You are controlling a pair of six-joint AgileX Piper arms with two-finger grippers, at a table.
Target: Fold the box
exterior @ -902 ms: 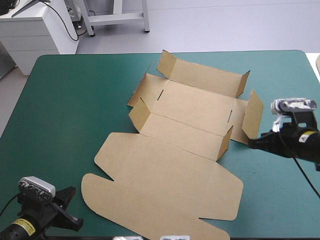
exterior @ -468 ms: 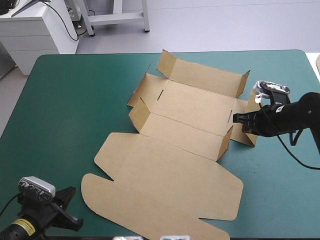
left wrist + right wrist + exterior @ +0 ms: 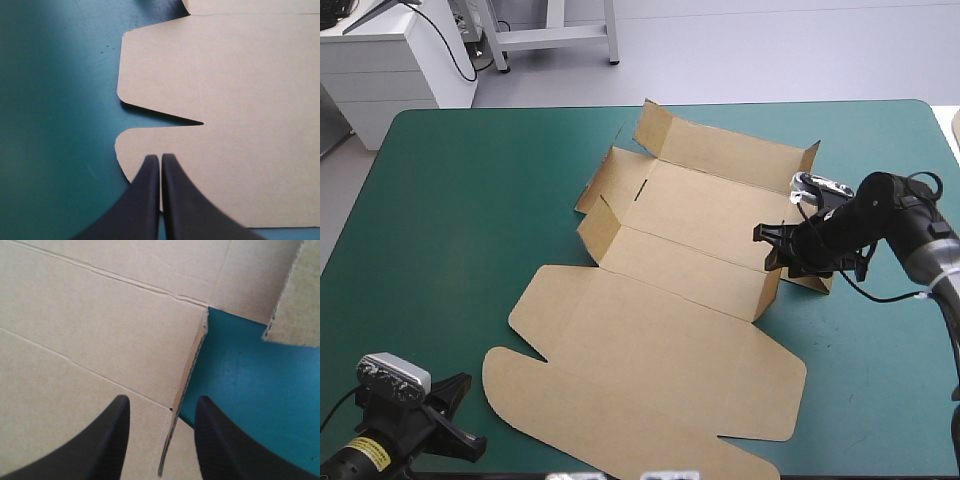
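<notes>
The brown box (image 3: 660, 330) lies in the middle of the teal-green table, its lid flat toward the near edge and its tray walls partly raised. My right gripper (image 3: 770, 250) is over the tray's right end, open. In the right wrist view the right gripper (image 3: 162, 401) straddles the upright edge of a wall flap (image 3: 186, 382), with the tray floor (image 3: 90, 325) on one side. My left gripper (image 3: 460, 415) rests at the table's near left corner, shut and holding nothing. The left gripper (image 3: 161, 159) points at a rounded lid tab (image 3: 150, 145).
Bare teal-green cover (image 3: 460, 220) stretches left of the box and also to its right (image 3: 880, 380). The box's right side flap (image 3: 812, 280) stands under my right arm. The far wall (image 3: 730, 150) is raised near the table's far edge.
My right gripper has swung leftward from beyond the box's right side flap to above the tray's right end, and its wrist has turned. The left arm has not moved.
</notes>
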